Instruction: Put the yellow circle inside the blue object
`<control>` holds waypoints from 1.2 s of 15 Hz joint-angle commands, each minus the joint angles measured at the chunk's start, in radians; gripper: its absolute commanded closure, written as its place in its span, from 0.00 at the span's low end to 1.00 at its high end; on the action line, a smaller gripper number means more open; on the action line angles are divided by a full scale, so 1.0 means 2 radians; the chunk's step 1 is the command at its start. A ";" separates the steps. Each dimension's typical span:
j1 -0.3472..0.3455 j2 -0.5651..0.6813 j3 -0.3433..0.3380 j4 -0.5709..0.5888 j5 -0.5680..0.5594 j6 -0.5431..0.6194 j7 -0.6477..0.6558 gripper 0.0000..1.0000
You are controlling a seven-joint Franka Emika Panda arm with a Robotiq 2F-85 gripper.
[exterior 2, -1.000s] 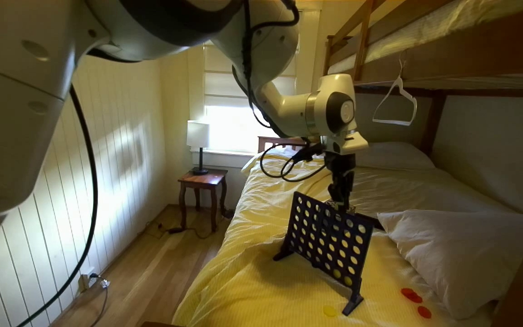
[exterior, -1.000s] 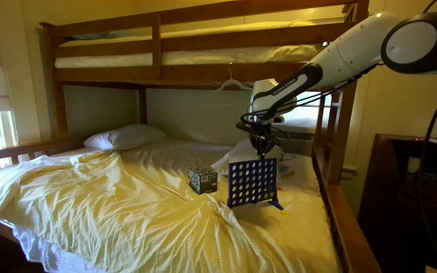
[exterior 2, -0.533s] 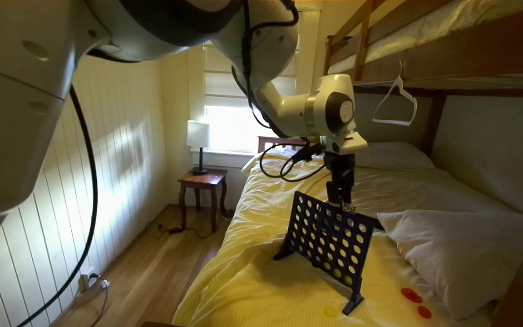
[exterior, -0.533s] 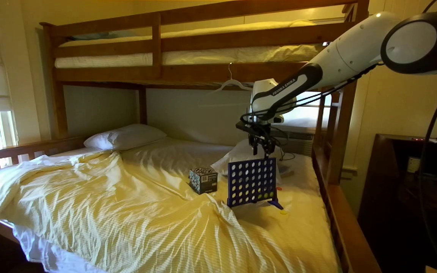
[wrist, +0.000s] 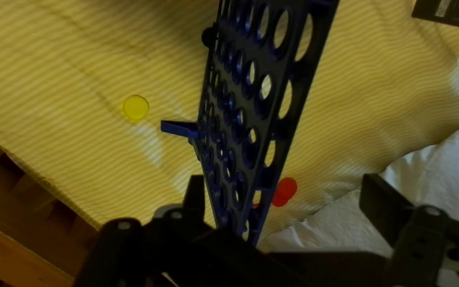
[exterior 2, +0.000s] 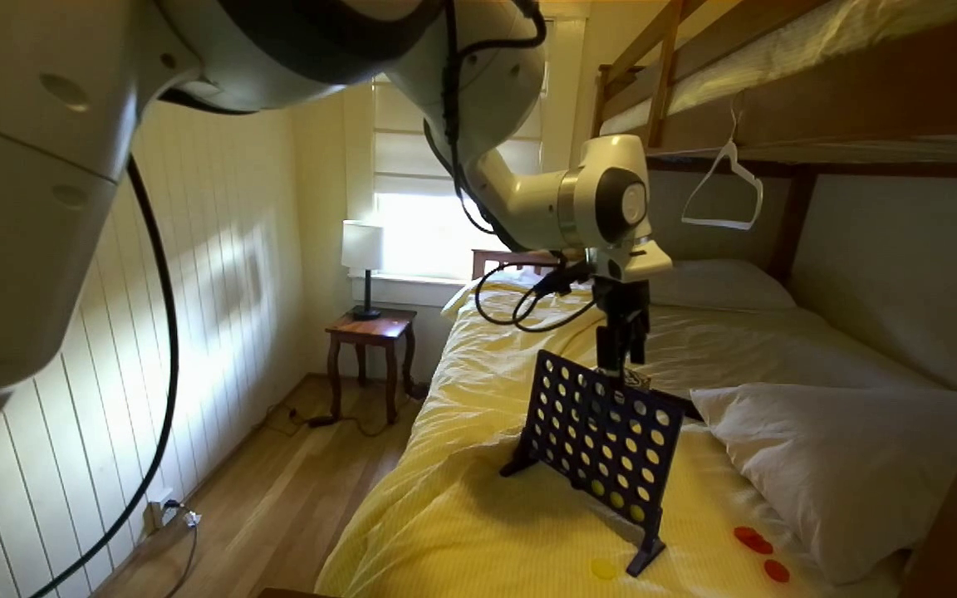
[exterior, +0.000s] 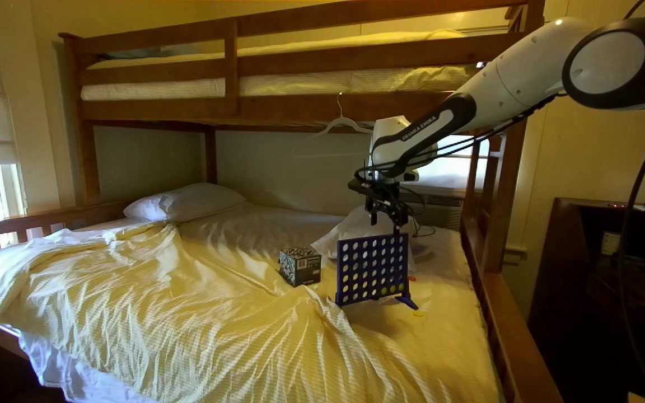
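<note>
Wrist view: gripper (wrist: pixel 283 185) spread wide, fingers (wrist: pixel 195 193) well apart, holding nothing. Dark-blue grid board (exterior 2: pixel 595 440) shows between the two, much nearer one finger. In both exterior views the gripper points down right over the board's top edge; whether the lower-looking fingertip touches that edge I can't tell, dark on dark.

Task stuff: three yellow discs (exterior 2: pixel 616 499) sit in the board, side by side in its bottom row, at one end; seen in both exterior views. Board itself stands upright on the bed (exterior: pixel 216 336) on small feet (wrist: pixel 177 128), rows of round holes, most of them see-through.

Loose yellow disc (wrist: pixel 136 107) lies flat on the bed near one foot, apart from it. Red discs (exterior 2: pixel 776 571) on the bed too, on the board's other side near a white pillow (exterior 2: pixel 844 465); at least two overlap. Patterned box (exterior: pixel 300 266) on the bed, apart from the board; just a corner of it in the wrist view. Second white pillow (exterior: pixel 185 201) farther along the bed.

Arm (exterior: pixel 513 73) extends from picture right in an exterior view, wrist bent down over the board. White hanger (exterior 2: pixel 717 223) hangs from the upper bunk (exterior: pixel 300 106). Lamp (exterior 2: pixel 362 245) with white shade on a small wooden nightstand (exterior 2: pixel 375 326), window (exterior 2: pixel 424 237) just behind. Wooden bed rail (wrist: pixel 18 255) crosses the lower left of the wrist view.
</note>
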 commanded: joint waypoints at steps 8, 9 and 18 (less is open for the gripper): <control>-0.006 -0.075 0.008 -0.089 -0.022 0.028 -0.163 0.00; -0.006 -0.084 0.009 -0.099 -0.026 0.025 -0.189 0.00; -0.012 -0.145 0.014 -0.193 -0.067 0.083 -0.399 0.00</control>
